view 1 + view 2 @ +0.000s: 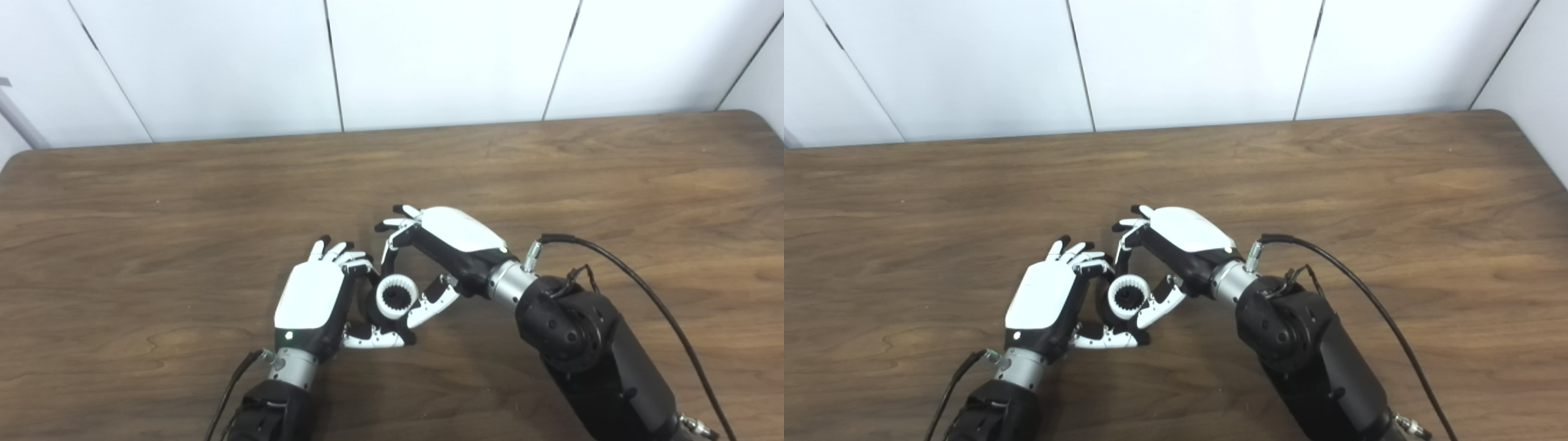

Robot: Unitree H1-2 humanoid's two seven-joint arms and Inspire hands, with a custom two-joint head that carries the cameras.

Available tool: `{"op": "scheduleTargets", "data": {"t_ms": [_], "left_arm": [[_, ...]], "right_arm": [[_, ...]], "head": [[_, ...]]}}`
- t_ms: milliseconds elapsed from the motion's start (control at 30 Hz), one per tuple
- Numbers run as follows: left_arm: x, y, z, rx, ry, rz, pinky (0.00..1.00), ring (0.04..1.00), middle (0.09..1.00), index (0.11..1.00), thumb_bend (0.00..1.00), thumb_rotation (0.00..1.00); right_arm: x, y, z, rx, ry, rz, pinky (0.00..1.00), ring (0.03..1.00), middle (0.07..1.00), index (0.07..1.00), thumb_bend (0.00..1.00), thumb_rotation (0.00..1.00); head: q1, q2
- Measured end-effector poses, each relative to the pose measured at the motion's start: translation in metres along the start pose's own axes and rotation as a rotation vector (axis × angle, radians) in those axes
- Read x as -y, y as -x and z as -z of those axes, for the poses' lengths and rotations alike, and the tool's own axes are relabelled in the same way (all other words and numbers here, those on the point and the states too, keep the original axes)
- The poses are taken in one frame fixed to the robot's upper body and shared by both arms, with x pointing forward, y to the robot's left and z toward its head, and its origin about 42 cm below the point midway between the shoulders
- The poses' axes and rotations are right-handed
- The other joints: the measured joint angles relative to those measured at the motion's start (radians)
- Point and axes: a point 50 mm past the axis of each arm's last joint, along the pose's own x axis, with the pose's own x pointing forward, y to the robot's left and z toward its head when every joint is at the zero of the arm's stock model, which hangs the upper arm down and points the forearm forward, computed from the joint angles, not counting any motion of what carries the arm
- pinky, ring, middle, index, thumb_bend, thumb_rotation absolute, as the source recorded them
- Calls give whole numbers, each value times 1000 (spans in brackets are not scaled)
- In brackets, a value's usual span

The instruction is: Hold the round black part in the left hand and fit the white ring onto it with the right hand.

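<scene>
Between my two hands, just above the wooden table, is a white ring with a toothed inner edge. It sits against the round black part, which shows only as a dark rim at the ring's left and a dark centre. My left hand is shut on the black part, fingers curled over its top and thumb underneath. My right hand comes in from the right and pinches the ring between a finger above and its thumb below.
The brown table reaches back to a white panelled wall. A black cable loops from the right wrist over the forearm. No other loose objects lie on the table.
</scene>
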Motion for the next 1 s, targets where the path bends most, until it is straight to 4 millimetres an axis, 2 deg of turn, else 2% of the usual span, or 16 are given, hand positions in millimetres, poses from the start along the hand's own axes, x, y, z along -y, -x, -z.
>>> {"op": "scheduleTargets", "data": {"t_ms": [1000], "left_arm": [[3, -1, -5, 0, 2, 0, 1000, 884, 762, 484, 524, 56]], "right_arm": [[-2, -5, 4, -2, -7, 5, 1000, 988, 894, 483, 525, 139]], "head": [[8, 2]]}}
